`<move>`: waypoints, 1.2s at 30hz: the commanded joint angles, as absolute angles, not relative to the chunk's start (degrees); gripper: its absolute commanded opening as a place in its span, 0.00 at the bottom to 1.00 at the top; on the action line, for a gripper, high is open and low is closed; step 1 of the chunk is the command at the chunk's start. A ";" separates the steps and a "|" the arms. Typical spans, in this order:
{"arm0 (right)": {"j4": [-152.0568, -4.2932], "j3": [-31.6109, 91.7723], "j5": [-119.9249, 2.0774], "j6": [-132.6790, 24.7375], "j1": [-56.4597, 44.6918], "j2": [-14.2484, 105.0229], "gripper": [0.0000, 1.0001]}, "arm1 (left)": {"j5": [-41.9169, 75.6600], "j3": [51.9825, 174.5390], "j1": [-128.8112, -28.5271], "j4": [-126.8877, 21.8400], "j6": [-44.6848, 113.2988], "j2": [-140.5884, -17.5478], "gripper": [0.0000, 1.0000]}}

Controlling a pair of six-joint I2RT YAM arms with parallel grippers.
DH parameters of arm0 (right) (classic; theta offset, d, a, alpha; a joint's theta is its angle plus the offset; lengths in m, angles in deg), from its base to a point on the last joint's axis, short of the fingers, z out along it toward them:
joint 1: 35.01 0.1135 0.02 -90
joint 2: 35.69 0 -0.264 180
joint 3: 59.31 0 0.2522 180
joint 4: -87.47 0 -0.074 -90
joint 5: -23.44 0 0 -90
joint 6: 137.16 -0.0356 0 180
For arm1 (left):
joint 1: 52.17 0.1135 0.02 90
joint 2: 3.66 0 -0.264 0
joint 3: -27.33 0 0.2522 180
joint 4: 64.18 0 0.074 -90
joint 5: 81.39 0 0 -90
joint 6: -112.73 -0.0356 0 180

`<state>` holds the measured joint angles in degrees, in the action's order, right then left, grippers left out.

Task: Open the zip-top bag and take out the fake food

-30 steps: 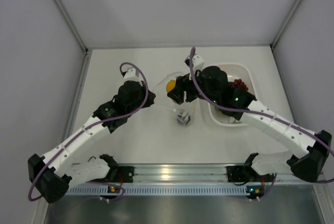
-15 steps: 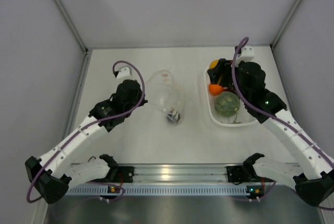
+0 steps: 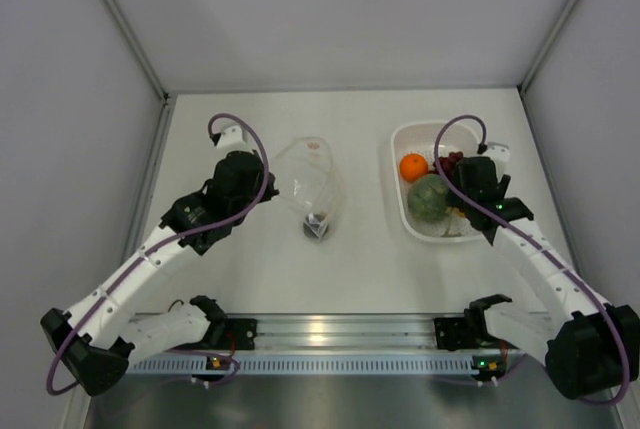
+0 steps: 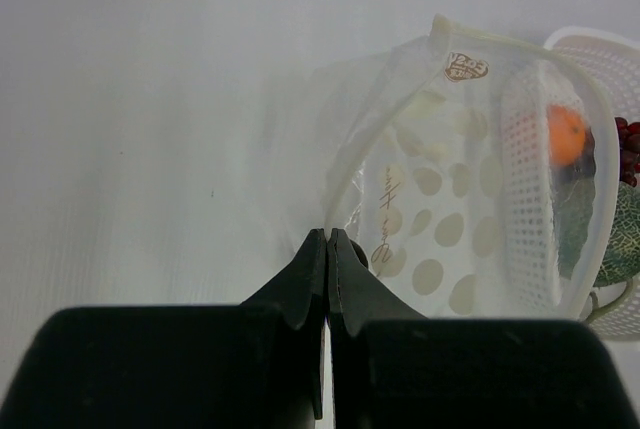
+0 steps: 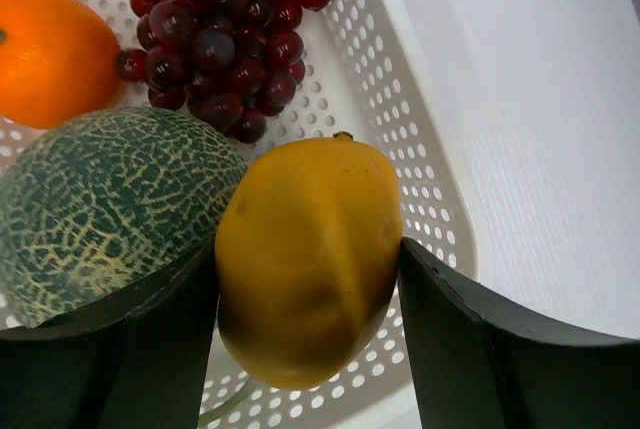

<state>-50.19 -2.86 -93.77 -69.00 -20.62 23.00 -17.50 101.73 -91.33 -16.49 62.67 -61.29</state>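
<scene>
Two arms reach over the table (image 3: 380, 269). At the left, the left end effector (image 4: 327, 241) has its fingers pressed together, with the tips meeting at the near edge of the zip-top bag (image 4: 470, 199). You cannot tell whether any film is caught between them. The bag lies near the middle of the table, and its rim forms a wide loop in the left wrist view. Beige polka dots show on the clear plastic. One small dark fruit (image 3: 317, 226) sits at the bag's end nearest the arm bases, apparently inside. Right of the bag, and apart from it, stands the white perforated basket (image 3: 400, 135). It contains the orange (image 5: 50, 49), the grape bunch (image 5: 220, 29) and the green melon (image 5: 100, 209), packed close together. Over the basket, the right end effector (image 5: 305, 254) pinches the yellow lemon (image 5: 300, 199) between its fingers, just beside the melon.
</scene>
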 commanded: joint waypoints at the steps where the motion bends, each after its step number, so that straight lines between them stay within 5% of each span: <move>1: -52.05 -5.12 -95.48 -71.41 -21.82 24.76 0.39 | -16.18 103.49 -91.28 -16.76 62.28 -59.39 0.00; 6: -51.00 -3.99 -95.31 -71.42 -22.00 25.39 0.74 | -14.16 103.93 -91.28 -16.85 62.37 -59.12 0.00; 12: -48.45 2.33 -92.15 -68.08 -21.65 22.58 1.00 | -12.05 104.46 -91.28 -16.93 64.91 -59.03 0.00; 15: -50.02 3.14 -86.81 -68.33 -21.30 21.26 0.99 | -12.13 104.37 -91.28 -17.20 66.40 -59.03 0.00; 18: -59.58 1.48 -60.84 -70.08 -21.30 19.07 0.99 | -12.39 104.20 -91.28 -17.46 67.64 -58.95 0.00; 21: -64.80 5.65 -51.44 -76.94 -15.98 21.25 0.74 | -12.83 103.85 -91.28 -17.72 68.69 -58.77 0.00; 26: -59.18 17.80 -67.78 -77.65 2.93 28.63 0.52 | -13.54 102.36 -91.28 -18.34 70.27 -58.07 0.00; 36: -49.69 40.38 -84.66 -75.99 21.57 47.51 0.34 | -13.45 101.12 -91.37 -19.31 71.86 -57.01 0.00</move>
<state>-53.67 34.85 -77.57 -76.32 18.29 42.70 -12.89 102.02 -91.33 -16.62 70.82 -57.81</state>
